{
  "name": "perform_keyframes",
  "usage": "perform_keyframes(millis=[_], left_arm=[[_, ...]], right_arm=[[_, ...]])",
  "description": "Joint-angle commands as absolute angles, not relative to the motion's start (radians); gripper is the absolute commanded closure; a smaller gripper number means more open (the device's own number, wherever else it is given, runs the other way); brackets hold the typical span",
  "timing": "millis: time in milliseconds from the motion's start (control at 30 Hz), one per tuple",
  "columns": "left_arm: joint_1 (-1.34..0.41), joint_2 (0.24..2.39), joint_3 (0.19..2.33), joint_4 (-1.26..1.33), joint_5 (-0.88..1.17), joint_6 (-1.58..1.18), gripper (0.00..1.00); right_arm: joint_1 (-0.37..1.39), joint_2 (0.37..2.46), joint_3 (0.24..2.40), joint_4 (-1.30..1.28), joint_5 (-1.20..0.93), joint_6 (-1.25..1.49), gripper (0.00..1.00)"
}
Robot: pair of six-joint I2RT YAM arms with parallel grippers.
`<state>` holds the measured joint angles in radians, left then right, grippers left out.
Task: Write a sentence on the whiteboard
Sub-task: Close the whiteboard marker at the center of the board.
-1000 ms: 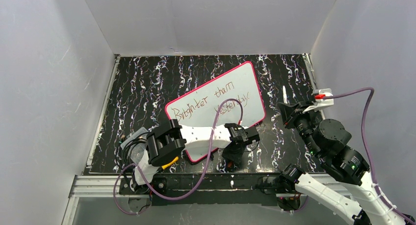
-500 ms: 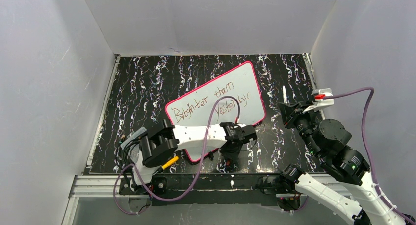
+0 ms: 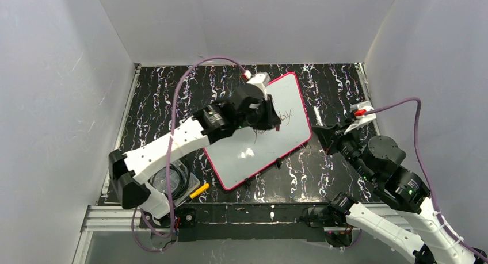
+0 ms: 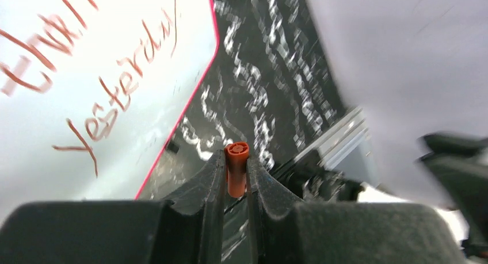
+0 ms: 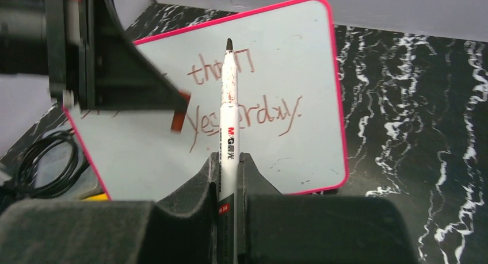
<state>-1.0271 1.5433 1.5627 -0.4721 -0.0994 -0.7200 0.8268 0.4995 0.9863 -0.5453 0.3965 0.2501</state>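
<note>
A pink-framed white whiteboard (image 3: 247, 157) is laid centrally on the black marbled tabletop (image 3: 167, 91), bearing the reddish-brown handwritten sentence (image 5: 253, 115). An orange cap (image 4: 236, 171) is grasped in the left pincer (image 4: 236, 157), a white marker (image 5: 228, 91) in the right pincer (image 5: 229, 160).

The left pincer (image 4: 236, 171) grips a small orange cap (image 4: 237, 159) between its closed fingertips. Up and left of the pincer lies the pink-edged whiteboard (image 4: 34, 120), its reddish writing (image 4: 124, 80) reading "Yesterday". Beyond the pincer stretches the black, white-veined table (image 4: 259, 74); to the pincer's upper right, a blurred grey wall (image 4: 403, 57).
</note>
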Motion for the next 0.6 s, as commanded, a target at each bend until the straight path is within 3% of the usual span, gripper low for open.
perform_keyframes(millis=[0,233,567], left_arm=[[-0.947,1.425,1.499,-0.293,-0.090,-0.768,1.00],[-0.841,1.311,1.355,-0.098,-0.093,-0.907,1.00],[-0.824,1.284,1.273,0.029,-0.023,-1.040,1.00]], right_arm=[[0.831,0.517,0.961,-0.466,0.205,0.229,0.99],[0.831,0.562,0.889,-0.354,-0.026,0.226,0.99],[0.831,0.663,0.855,-0.261,-0.005,0.228,0.99]])
